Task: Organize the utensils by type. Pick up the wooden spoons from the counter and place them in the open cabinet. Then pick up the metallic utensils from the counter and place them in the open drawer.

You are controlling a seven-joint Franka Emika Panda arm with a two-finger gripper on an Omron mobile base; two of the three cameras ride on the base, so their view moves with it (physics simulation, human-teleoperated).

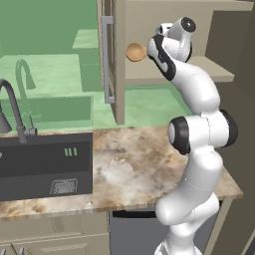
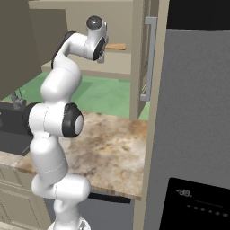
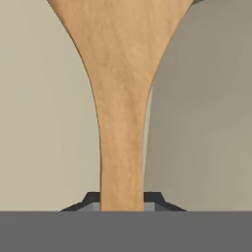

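The open cabinet (image 1: 209, 74), upper right of the left base view, has the large wooden spoon (image 1: 135, 52) reaching in above its shelf. Below, the marbled countertop (image 1: 134, 169) lies bare beside the sink (image 1: 45, 167). The gripper (image 3: 122, 199) has its jaws clamped on the spoon's handle; the right base view shows the handle's end.
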